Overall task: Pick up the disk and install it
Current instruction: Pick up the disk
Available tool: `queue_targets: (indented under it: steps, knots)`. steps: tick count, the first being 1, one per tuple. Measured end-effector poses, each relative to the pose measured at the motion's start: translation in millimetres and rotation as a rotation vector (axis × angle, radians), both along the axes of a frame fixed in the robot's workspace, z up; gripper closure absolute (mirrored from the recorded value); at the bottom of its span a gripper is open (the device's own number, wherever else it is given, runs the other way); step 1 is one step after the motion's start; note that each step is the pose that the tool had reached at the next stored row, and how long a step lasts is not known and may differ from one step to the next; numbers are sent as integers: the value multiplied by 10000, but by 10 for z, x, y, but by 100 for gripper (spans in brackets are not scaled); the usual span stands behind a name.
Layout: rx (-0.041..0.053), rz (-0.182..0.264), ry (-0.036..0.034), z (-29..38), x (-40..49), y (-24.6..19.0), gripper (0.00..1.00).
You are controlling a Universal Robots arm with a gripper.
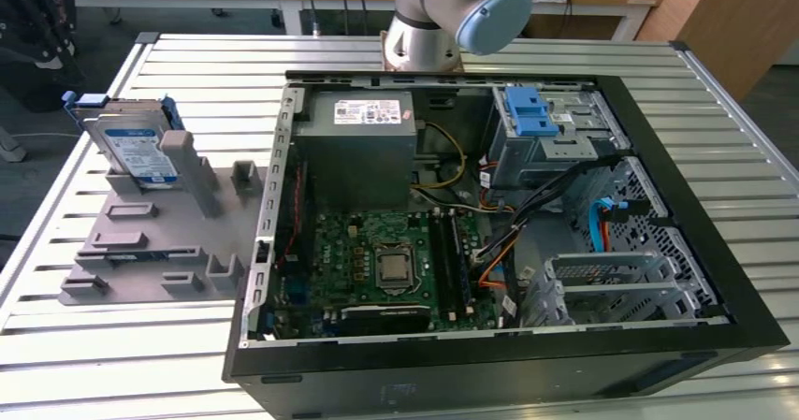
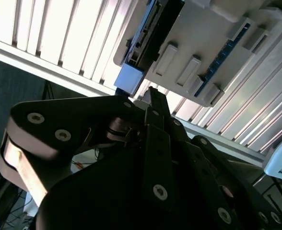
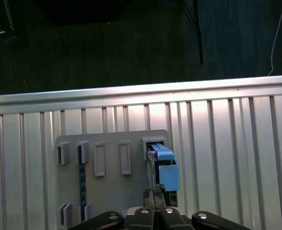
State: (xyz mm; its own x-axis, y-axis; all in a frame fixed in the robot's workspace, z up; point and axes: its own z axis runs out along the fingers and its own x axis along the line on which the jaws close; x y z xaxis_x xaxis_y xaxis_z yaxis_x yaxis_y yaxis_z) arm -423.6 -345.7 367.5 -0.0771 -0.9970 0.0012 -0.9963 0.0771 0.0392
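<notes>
On the exterior view's left I see the disk (image 1: 135, 149) standing tall on its edge in the grey holder (image 1: 150, 242), long side up, label showing. Right of it lies the open computer case (image 1: 500, 205). In the first wrist view my gripper (image 3: 153, 195) hangs close by the disk's blue top, pinched closed on nothing.

The blue-framed silver disk (image 1: 131, 149) stands on edge in the grey rack (image 1: 138, 242).

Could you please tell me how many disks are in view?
1: the disk stands upright in the grey holder, to the exterior view's left of the computer case. Others may be hidden inside it.
</notes>
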Motion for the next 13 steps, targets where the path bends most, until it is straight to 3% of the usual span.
queue_targets:
  steps: [2, 7, 13]
  knots:
    - [2, 194, -21, -4, -1, 0, 89]
    - [90, 186, -226, -23, -53, 0, 89]
    - [106, 178, -231, -25, -54, 1, 89]
